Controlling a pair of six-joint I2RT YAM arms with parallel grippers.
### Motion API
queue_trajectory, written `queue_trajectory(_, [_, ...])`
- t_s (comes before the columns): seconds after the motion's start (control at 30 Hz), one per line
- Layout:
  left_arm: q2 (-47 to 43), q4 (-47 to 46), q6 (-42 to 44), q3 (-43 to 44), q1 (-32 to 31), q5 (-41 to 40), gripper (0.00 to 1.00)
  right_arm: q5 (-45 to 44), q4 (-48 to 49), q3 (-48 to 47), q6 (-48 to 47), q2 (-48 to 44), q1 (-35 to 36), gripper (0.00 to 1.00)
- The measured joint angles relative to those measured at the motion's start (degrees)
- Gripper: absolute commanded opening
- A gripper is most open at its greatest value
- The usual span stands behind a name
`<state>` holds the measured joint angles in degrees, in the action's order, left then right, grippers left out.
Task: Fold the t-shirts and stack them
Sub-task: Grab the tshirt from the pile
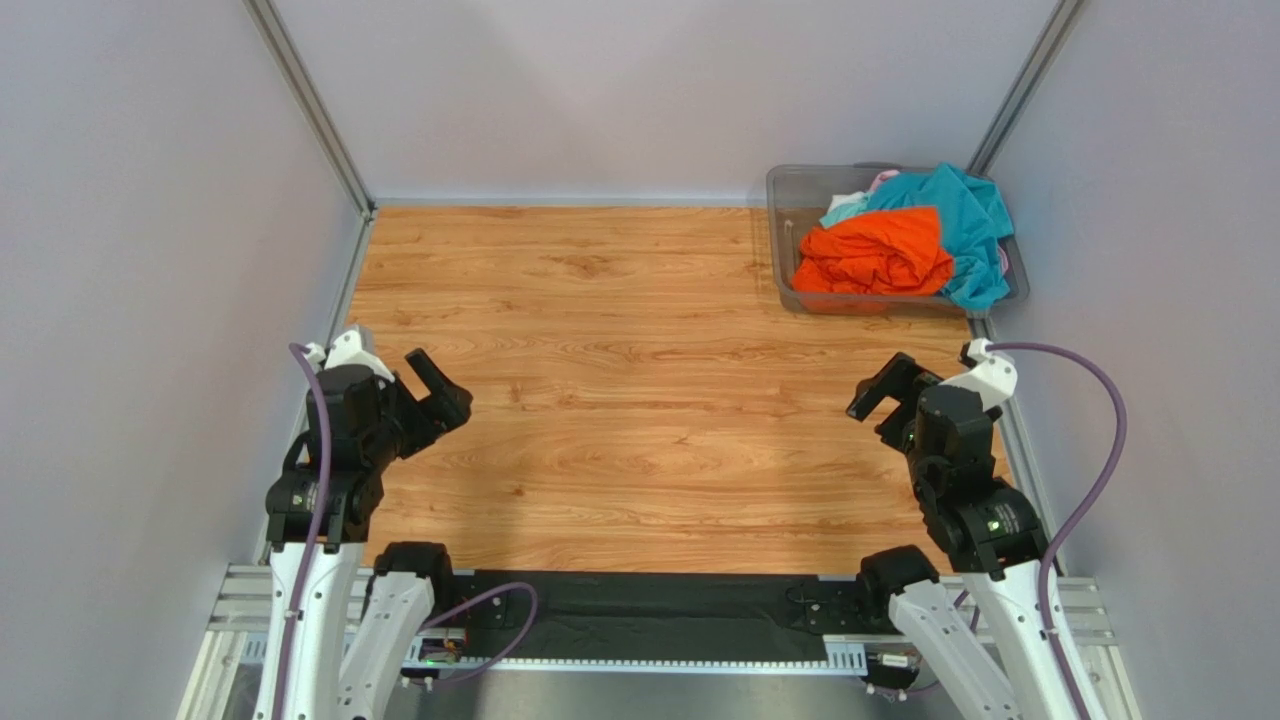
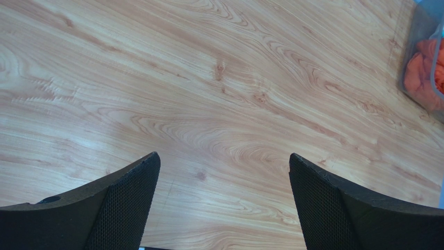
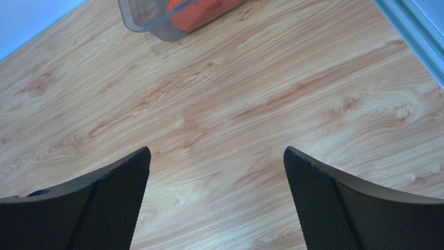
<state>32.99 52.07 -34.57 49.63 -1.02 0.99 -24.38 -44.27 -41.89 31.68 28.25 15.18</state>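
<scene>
The t-shirts lie crumpled in a clear grey bin (image 1: pixel 786 240) at the table's back right: a bright orange one (image 1: pixel 875 254) in front, a teal one (image 1: pixel 969 218) behind it, and a bit of pink (image 1: pixel 882 180) at the rear. The orange t-shirt (image 2: pixel 423 78) shows through the bin wall at the right edge of the left wrist view, and the orange t-shirt (image 3: pixel 200 11) also peeks at the top of the right wrist view. My left gripper (image 1: pixel 427 387) hovers open at the near left, empty. My right gripper (image 1: pixel 887 399) hovers open at the near right, empty.
The wooden table (image 1: pixel 631 375) is boxed in by grey walls on the left, back and right. A metal rail (image 3: pixel 411 31) runs along the right edge. The bin's corner (image 3: pixel 136 18) sits ahead and to the left of the right gripper.
</scene>
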Motion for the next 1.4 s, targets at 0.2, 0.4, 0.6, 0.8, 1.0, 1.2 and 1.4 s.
queue_trajectory(0.2, [-2.7, 0.5, 1.5, -0.7, 0.0, 0.3, 1.0, 3.2, 0.5, 0.0, -0.7, 0.1, 0.0, 1.0])
queue_trajectory(0.4, [-6.9, 1.0, 1.7, -2.6, 0.0, 0.4, 1.0, 5.3, 2.3, 0.0, -2.0, 0.7, 0.0, 1.0])
queue_trajectory(0.6, [-7.4, 1.3, 1.7, -3.0, 0.0, 0.3, 1.0, 6.0, 3.2, -1.9, -3.1, 6.7, 0.0, 1.0])
queue_trajectory(0.8, [-7.4, 1.6, 1.6, -3.5, 0.0, 0.2, 1.0, 5.4, 5.4, -9.5, -4.5, 19.9, 0.0, 1.0])
queue_trajectory(1.0, [-7.3, 1.9, 1.5, -3.5, 0.0, 0.0, 1.0, 4.2, 7.7, -24.3, -6.1, 40.1, -2.1, 1.0])
queue_trajectory(1.2, [-7.0, 2.1, 1.5, -3.6, 0.0, 0.0, 1.0, 4.6, 8.8, -44.2, -6.5, 65.4, -7.8, 1.0])
queue_trajectory(1.4, [-5.6, 2.3, 1.4, -4.0, 0.0, 0.0, 1.0, 2.4, 5.4, -67.9, -6.4, 91.2, -12.2, 0.99])
